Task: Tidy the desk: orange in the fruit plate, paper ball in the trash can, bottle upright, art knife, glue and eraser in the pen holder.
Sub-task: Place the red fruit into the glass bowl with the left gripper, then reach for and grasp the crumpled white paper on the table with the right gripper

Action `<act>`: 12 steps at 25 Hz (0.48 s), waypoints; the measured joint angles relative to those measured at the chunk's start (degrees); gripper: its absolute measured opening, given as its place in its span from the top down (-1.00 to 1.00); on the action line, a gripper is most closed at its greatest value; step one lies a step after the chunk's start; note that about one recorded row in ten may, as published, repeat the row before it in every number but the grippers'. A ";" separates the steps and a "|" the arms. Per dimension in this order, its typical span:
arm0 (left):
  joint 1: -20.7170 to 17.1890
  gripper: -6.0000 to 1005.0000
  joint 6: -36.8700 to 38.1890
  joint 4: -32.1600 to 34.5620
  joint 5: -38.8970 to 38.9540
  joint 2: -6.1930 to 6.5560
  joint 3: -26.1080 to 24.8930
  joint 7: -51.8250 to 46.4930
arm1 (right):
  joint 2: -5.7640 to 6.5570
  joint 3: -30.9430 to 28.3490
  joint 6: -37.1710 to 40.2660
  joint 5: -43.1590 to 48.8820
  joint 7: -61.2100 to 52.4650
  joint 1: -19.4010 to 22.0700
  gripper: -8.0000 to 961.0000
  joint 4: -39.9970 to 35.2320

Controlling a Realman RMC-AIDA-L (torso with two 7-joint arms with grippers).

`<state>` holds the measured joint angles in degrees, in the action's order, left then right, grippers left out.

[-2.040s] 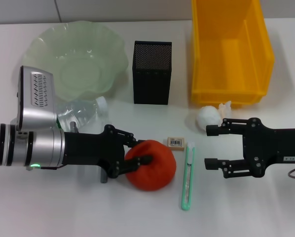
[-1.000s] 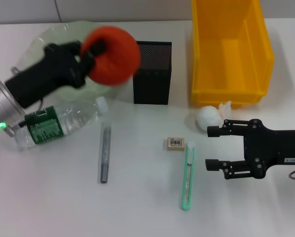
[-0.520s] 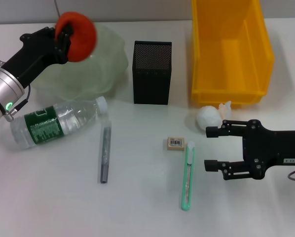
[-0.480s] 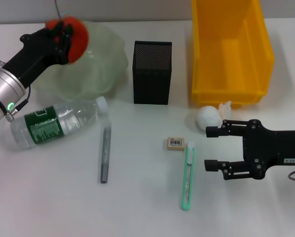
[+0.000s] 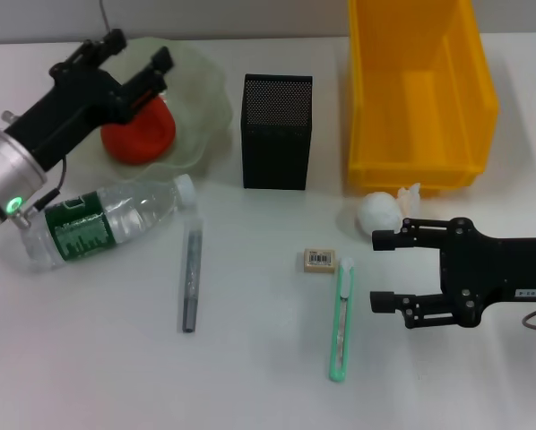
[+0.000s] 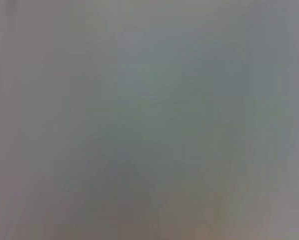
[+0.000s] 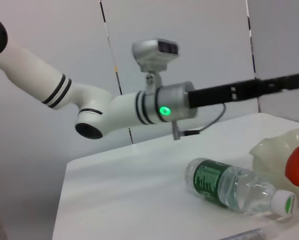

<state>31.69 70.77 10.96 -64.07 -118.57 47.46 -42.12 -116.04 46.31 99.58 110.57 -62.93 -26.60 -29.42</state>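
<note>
The round orange fruit (image 5: 140,134) lies in the pale green wavy-edged glass plate (image 5: 201,98), and the left tool (image 5: 134,67) hangs just above it, fingers partly open and empty. The right tool (image 5: 381,270) hovers open above the white surface (image 5: 250,376) beside the crumpled white paper ball (image 5: 379,212)

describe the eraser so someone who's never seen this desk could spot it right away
Start at the black mesh pen holder in the middle of the desk and look toward the near edge. The eraser is the small tan block lying just beside the top end of the green art knife. It alone carries a white barcode label.
</note>
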 joint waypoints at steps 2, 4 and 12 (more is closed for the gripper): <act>-3.55 0.02 8.58 5.29 -2.52 0.57 5.18 -9.57 | 0.00 -0.01 0.00 -0.12 0.00 0.05 -0.61 0.09; -5.49 -0.38 12.15 8.39 -4.08 0.71 7.45 -13.23 | 0.01 -0.04 0.00 -0.15 -0.07 0.06 -0.61 0.10; -9.58 -0.60 22.49 15.14 -14.09 2.45 12.47 -19.01 | 0.13 -0.63 0.06 -0.32 -1.91 -0.01 -0.61 -0.03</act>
<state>22.11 93.26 26.10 -78.16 -116.13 59.94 -61.13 -115.91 45.68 99.64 110.25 -64.84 -26.61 -29.45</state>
